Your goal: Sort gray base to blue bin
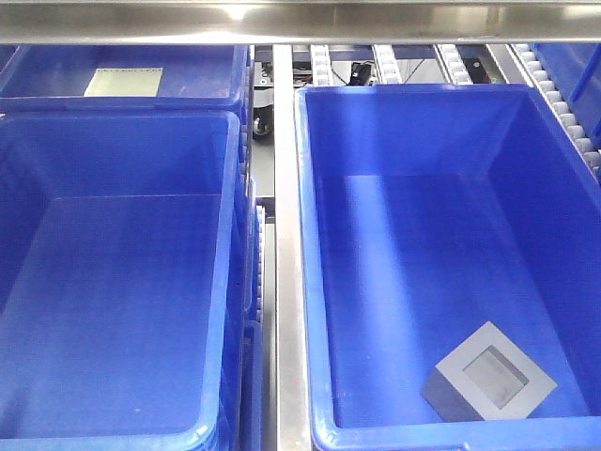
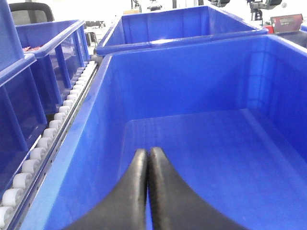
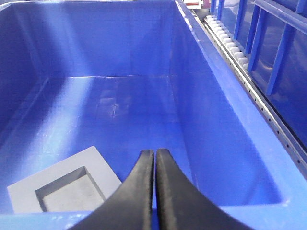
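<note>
Our right gripper hangs pinched together, empty, short of the blue bin's near edge, to the right of the gray base in its near corner, recess up; our left gripper also closed.

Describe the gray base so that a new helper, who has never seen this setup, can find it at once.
Look at the large blue bin to the right of the metal divider rail in the front view. On its floor, in the near right corner, lies the gray base. It is the only gray thing among the blue crates: a small boxy block with a square recess facing up.
</note>
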Tool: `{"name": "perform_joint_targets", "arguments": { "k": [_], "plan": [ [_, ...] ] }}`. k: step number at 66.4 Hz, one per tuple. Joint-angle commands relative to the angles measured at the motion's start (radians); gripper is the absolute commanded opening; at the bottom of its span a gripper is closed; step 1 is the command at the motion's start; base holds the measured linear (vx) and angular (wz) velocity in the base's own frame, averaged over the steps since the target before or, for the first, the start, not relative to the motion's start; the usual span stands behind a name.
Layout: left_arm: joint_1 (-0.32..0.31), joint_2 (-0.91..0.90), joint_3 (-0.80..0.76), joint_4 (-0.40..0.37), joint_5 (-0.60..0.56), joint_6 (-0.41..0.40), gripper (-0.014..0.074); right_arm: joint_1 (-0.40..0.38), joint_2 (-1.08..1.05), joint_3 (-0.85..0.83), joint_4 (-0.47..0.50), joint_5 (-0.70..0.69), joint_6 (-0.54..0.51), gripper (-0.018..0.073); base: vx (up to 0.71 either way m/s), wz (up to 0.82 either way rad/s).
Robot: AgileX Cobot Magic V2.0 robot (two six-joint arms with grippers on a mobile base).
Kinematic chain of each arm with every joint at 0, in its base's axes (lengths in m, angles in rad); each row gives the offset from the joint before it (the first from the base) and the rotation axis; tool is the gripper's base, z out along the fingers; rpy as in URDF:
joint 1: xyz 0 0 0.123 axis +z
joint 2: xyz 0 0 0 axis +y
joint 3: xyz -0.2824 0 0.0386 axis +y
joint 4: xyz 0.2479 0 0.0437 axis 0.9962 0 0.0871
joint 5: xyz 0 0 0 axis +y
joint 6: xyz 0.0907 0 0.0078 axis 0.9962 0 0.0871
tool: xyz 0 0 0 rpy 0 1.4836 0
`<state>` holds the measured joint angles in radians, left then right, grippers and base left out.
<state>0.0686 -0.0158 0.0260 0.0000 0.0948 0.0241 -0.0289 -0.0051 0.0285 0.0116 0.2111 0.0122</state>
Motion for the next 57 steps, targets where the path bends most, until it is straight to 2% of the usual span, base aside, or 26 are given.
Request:
{"name": "perform_joint_targets", "arguments": {
  "k": [1, 57],
  "plan": [
    [-0.004, -0.011, -0.02, -0.01, -0.081, -0.011, -0.0006, -0.003, 0.018, 0.001, -0.005, -0.061, -0.012, -0.0005, 0.0, 0.0],
    [-0.004, -0.01, -0.02, -0.01, -0.081, -0.011, -0.0006, -0.003, 0.018, 0.001, -0.005, -0.061, -0.012, -0.0005, 0.0, 0.0]
  ]
}}
